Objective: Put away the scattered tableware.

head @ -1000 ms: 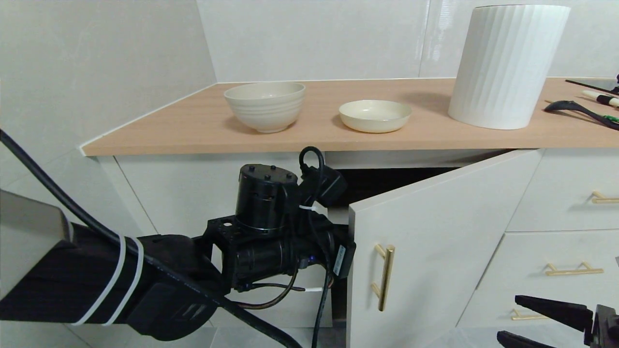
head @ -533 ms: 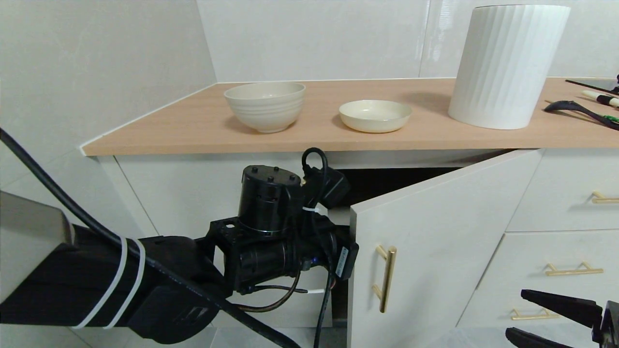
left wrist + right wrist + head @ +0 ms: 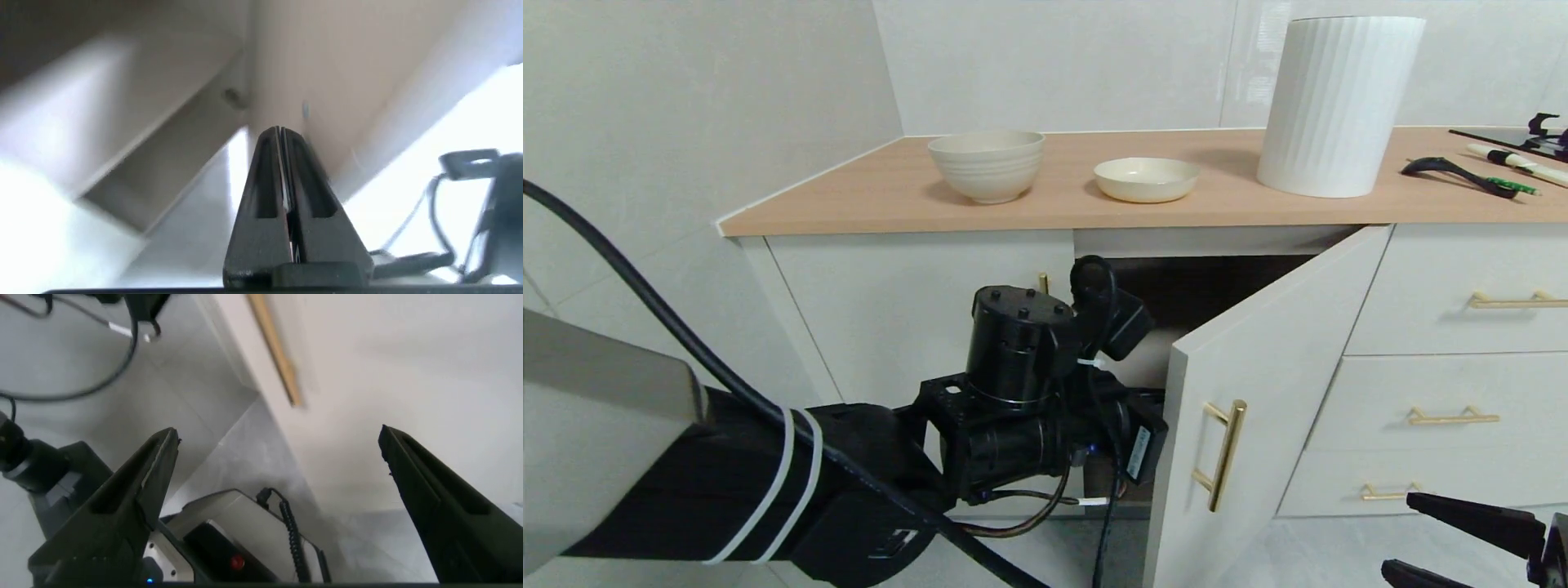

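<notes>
Left pincer [image 3: 279,143] clenched, empty, at the cabinet opening. Right pincer [image 3: 1398,531] released, low beside the ajar door [image 3: 1258,392]. Cabinet contents: can't tell. Wooden worktop [image 3: 866,204] beyond carries a ribbed cream bowl [image 3: 987,166], a shallow empty dish [image 3: 1146,179] and a fluted white canister [image 3: 1327,106].

Counted: one bowl [image 3: 987,166], one shallow dish [image 3: 1146,179], one black spoon [image 3: 1454,173], one ribbed white canister [image 3: 1331,106], two cabinet doors [image 3: 1258,392], three drawers [image 3: 1462,278].

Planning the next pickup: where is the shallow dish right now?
In the head view, the shallow dish sits on the wooden countertop, between the ribbed bowl to its left and the tall white container to its right, above the open cabinet.
</notes>
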Controlling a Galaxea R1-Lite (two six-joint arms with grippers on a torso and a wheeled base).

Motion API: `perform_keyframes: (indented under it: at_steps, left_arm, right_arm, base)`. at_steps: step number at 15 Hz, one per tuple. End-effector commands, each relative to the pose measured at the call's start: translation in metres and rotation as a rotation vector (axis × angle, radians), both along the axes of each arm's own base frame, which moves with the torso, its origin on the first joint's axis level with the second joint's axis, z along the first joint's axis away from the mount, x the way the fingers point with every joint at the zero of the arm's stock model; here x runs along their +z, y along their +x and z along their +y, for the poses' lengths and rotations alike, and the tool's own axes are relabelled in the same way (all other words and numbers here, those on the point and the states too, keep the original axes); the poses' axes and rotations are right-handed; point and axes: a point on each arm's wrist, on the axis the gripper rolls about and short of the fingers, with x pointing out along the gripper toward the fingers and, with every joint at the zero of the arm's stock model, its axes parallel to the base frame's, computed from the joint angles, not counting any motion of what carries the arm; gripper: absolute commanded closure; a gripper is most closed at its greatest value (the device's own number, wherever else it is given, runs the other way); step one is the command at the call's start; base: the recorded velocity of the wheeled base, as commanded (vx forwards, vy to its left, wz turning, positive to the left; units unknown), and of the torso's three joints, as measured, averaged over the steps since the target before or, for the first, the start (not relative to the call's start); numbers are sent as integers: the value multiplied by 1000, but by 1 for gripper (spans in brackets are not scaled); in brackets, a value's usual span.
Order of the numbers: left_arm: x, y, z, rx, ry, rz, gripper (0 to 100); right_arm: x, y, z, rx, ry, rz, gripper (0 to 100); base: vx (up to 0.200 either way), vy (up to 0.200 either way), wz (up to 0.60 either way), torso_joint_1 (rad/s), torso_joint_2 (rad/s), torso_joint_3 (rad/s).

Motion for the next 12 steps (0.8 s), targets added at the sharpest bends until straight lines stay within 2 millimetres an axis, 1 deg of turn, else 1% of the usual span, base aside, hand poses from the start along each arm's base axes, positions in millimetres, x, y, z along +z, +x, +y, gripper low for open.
perform_keyframes:
  at_steps: [1, 4, 7, 8, 12]
  left_arm:
    - [-11, 2, -14, 5, -5, 24, 100]
    - [-12, -7, -21, -20, -9, 34, 100]
    - [-9, -21, -30, -54, -12, 29, 100]
    - [-8, -23, -31, -50, -13, 23, 100]
    - [-12, -22, -32, -23, 4, 24, 100]
  right_arm:
    - [1, -1, 0, 0, 3, -8, 0]
    - [10, -8, -3, 2, 29, -72, 0]
    - [13, -14, -5, 10, 42, -107, 0]
    - [13, -14, -5, 12, 44, -109, 0]
    - [11, -15, -5, 16, 36, -91, 0]
  base:
    - [0, 0, 0, 0, 0, 0]
    - [0, 0, 0, 0, 0, 0]
    - [0, 0, 0, 0, 0, 0]
    - [0, 0, 0, 0, 0, 0]
    - [0, 0, 0, 0, 0, 0]
